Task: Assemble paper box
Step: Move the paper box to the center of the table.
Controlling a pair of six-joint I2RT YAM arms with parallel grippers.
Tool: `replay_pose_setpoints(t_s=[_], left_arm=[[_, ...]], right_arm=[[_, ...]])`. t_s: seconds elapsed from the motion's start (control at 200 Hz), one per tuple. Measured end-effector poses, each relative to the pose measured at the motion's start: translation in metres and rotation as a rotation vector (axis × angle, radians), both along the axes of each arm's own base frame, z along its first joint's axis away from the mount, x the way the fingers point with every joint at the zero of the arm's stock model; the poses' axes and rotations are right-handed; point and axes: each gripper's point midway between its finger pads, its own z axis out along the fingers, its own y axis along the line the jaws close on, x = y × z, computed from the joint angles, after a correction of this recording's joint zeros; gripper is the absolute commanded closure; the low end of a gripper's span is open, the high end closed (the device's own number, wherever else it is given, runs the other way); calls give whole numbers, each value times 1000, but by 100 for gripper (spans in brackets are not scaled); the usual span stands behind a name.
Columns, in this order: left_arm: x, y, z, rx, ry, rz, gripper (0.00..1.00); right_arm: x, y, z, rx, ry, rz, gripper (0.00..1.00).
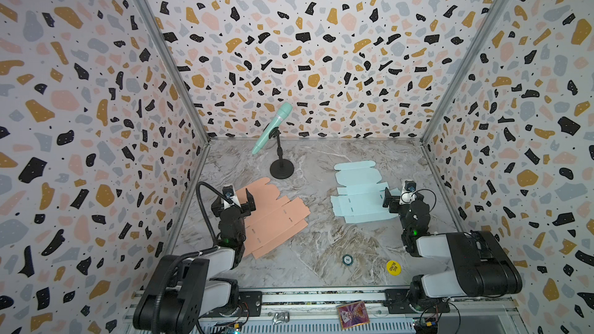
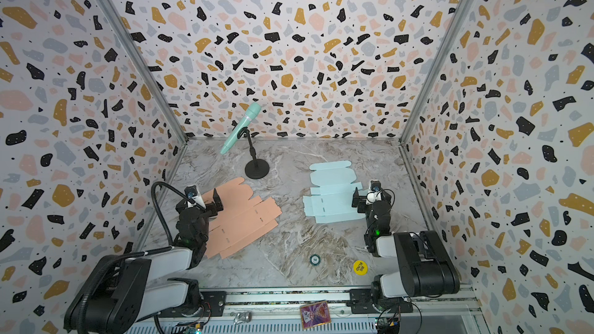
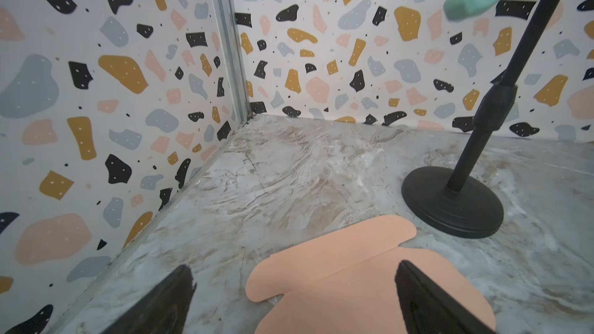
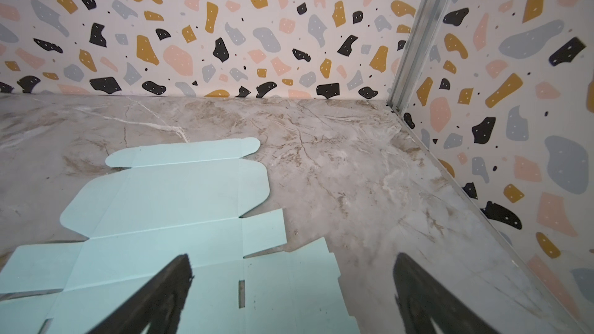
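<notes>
Both pincers are standing wide apart and gripping nothing. Left gripper [image 1: 240,199] is hovering over the near-left part of the orange box blank [image 1: 276,218], which is lying flat on the marble table [image 1: 321,252] toward its left edge; in the left wrist view the two dark fingers [image 3: 427,303] are framing the blank's rounded flaps [image 3: 337,265] without touching them.

Behind the blank, toward the back edge, a black stand [image 1: 282,168] is holding a mint-green microphone [image 1: 273,126] tilted, head up.

Moving rightward, a pale blue box blank [image 1: 360,194] is lying flat toward the right edge, well apart from the orange one. Right gripper [image 1: 396,196] is hanging over its right-hand side, and in the right wrist view one finger [image 4: 160,297] is showing above the blue sheet [image 4: 180,207] while the other is over bare marble.

Near the front edge, a small round chip [image 1: 347,259] is bearing a number that looks like "50", and just to its right a yellow disc [image 1: 393,267] is reading "BIG BLIND". On the rail in front of the table, a colourful card [image 1: 352,314] is lying; its print is too small to read.
</notes>
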Motion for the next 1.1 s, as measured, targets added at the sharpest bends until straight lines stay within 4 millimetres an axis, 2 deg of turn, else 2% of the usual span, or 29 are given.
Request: replay_pose_setpoints(t_s=[0.12, 0.375, 0.451, 0.541, 0.696, 0.831, 0.976, 1.101], left_arm=[[0, -1, 17, -31, -15, -5, 0], [-9, -16, 46, -186, -9, -78, 0], [-14, -22, 48, -249, 11, -105, 0], [-16, -30, 46, -324, 59, -133, 0], [-17, -50, 28, -444, 209, -191, 0], [-20, -76, -7, -500, 389, -255, 0], [-35, -117, -48, -499, 581, -351, 0], [-46, -141, -69, -498, 676, -403, 0]], right_arm=[[-3, 5, 19, -8, -14, -12, 1], [-16, 49, 64, 55, 11, 28, 1], [-20, 63, 70, 89, 51, 41, 1], [-28, 91, 67, 118, 129, 99, 1], [-47, 151, 50, 141, 296, 239, 1], [-69, 196, 27, 160, 436, 366, 1], [-88, 231, 2, 191, 564, 474, 1], [-101, 252, -18, 216, 658, 545, 1]])
